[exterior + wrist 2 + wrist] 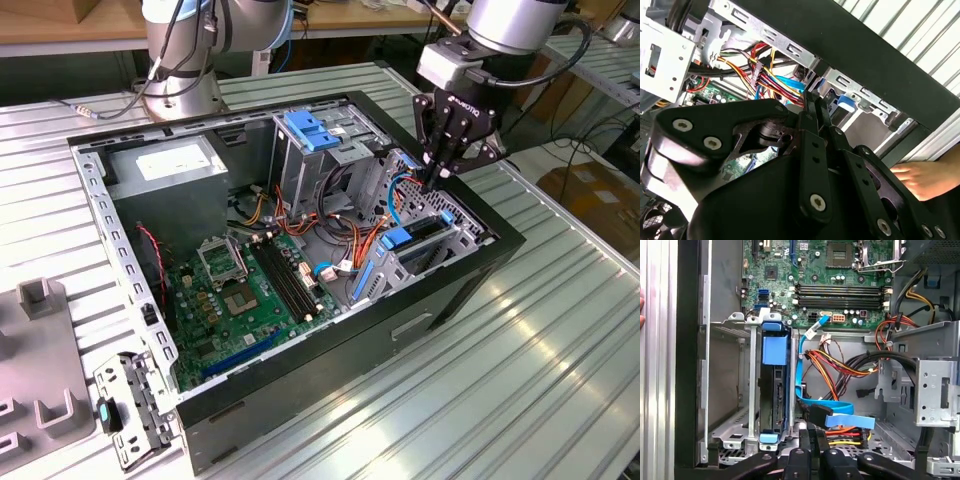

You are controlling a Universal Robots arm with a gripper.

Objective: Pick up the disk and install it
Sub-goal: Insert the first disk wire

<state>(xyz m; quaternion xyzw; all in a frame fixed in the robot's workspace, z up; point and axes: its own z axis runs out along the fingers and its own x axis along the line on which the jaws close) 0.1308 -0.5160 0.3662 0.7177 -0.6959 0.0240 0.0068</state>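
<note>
Disk (774,390): seated on edge in drive bay, frame centre-left. Hand (438,178): fingers closed on a blue cable, just above the bay.

An open black computer case (470,275) lies on the slatted metal table (560,350). Inside, the green motherboard (245,300) sits at seven o'clock from the blue-topped metal cage (310,140). The grey power supply (165,165) lies at nine o'clock from that cage.

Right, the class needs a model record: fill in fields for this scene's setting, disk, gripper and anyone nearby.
Setting: open computer case on slatted metal table
Disk: on edge in the case's drive bay, blue rails showing
Gripper: just over that bay beside the disk, fingers shut on a blue cable
Person: a hand outside the case wall
</note>
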